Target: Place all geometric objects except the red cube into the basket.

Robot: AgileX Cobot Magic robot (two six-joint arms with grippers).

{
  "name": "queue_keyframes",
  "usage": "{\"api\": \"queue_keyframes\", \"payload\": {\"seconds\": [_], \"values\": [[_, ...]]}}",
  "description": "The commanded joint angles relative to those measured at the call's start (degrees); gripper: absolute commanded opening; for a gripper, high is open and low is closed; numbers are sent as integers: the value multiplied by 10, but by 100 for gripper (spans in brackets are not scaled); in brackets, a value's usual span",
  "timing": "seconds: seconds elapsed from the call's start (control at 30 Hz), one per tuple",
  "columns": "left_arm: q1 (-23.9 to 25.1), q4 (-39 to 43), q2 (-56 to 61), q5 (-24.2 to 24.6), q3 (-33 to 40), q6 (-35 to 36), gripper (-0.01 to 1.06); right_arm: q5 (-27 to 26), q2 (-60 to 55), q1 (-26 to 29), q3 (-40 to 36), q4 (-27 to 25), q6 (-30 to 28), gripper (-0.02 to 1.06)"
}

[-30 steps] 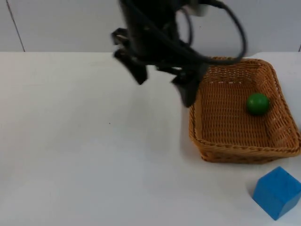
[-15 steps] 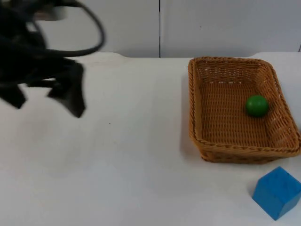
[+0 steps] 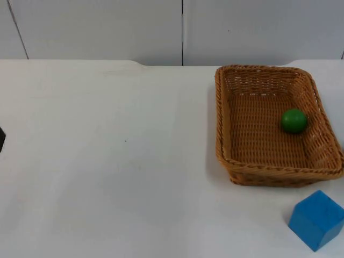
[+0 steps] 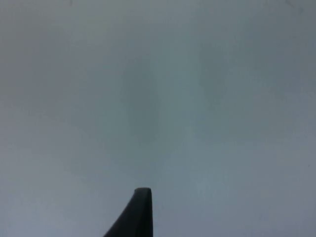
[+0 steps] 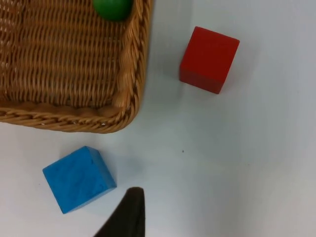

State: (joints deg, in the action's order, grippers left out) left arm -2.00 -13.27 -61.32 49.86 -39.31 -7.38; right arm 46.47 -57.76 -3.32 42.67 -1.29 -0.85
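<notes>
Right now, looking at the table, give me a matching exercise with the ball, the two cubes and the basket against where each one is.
Things:
1. green ball
2. blue cube
3. red cube
4. basket

Places:
A. on the table beside the basket's side wall
B. on the white table, holding one object
C. inside the basket
D. on the table just off the basket's near corner

Pairs: 1-C, 2-D, 3-A, 4-B

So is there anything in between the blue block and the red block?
No, just bare white table. The right wrist view shows the blue cube and the red cube apart, both outside the basket.
</notes>
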Motion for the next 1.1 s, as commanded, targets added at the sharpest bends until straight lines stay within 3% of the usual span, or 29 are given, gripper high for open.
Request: {"api": "queue_keyframes", "payload": {"seconds": [0.0,0.33,0.47,0.57,0.7,0.73,0.83,0.87,0.9,1.07], "values": [[1,-12,28,4,13,6,102,1,1,3,4,-4,0,105],[1,-5,95,5,42,6,102,7,1,2,4,-4,-3,105],[1,1,100,5,44,6,102,21,0,-5,4,-41,-43,105],[1,-7,100,5,44,6,102,49,-7,-44,4,-71,-87,105],[1,-7,100,3,44,6,102,57,-43,-153,4,-53,-51,105],[1,-7,100,3,44,6,102,57,-43,-153,4,-53,-51,105],[1,-7,100,3,44,6,102,44,-65,-236,0,-4,32,105],[1,-7,100,3,44,6,102,8,-71,-290,-17,49,109,105],[1,-7,100,3,44,6,102,8,-71,-290,-17,49,109,105],[1,-7,100,2,44,6,102,-109,-73,-409,-106,215,379,105]]}}
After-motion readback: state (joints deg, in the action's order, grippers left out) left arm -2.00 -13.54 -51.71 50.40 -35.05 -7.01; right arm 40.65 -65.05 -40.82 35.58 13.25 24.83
